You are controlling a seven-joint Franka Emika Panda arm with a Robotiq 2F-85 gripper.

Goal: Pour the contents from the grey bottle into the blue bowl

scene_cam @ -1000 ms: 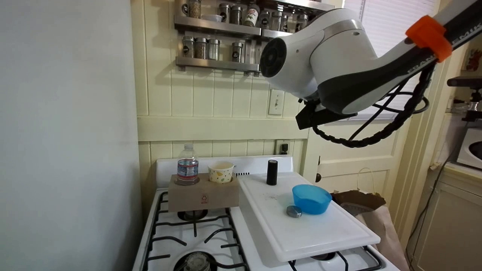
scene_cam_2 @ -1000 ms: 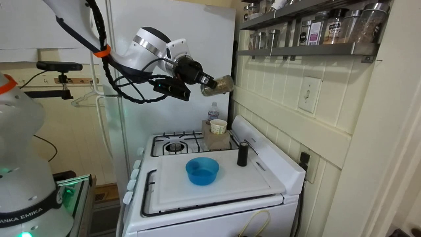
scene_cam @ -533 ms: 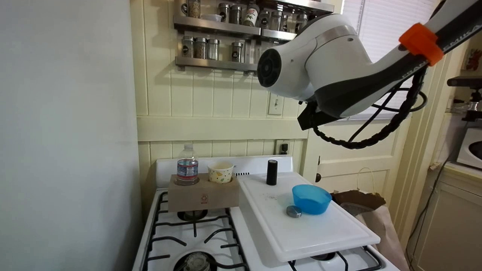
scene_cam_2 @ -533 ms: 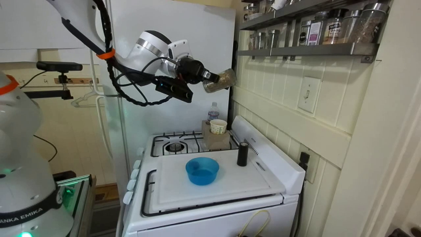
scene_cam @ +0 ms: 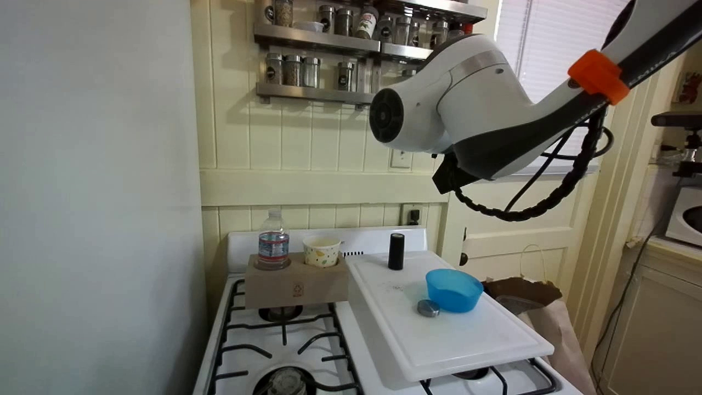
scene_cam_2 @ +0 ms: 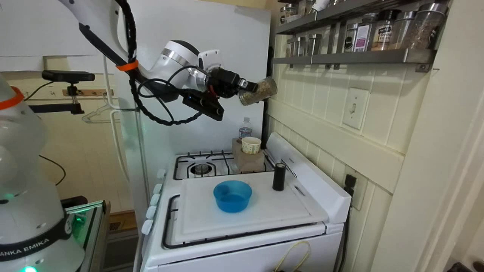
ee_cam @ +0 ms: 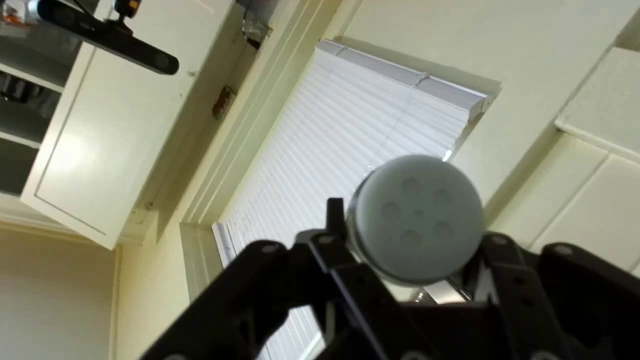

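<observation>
Glare spots a cabinet (ee_cam: 117,127) in the wrist view, the end effector (ee_cam: 409,240) blurred.

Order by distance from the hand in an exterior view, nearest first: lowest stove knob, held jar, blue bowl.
1. Held jar: gripped in the hand.
2. Blue bowl: below, on the white board.
3. Lowest stove knob: lower left in view.

White rounded arm (scene_cam: 488,104), orange bands (scene_cam_2: 127,66), ribbed black cable (scene_cam: 515,216), black jaws, pale "ANKA EMIKA" lettering (scene_cam_2: 28,247)

the robot's base (scene_cam_2: 36,241) reads "anka emika".
</observation>
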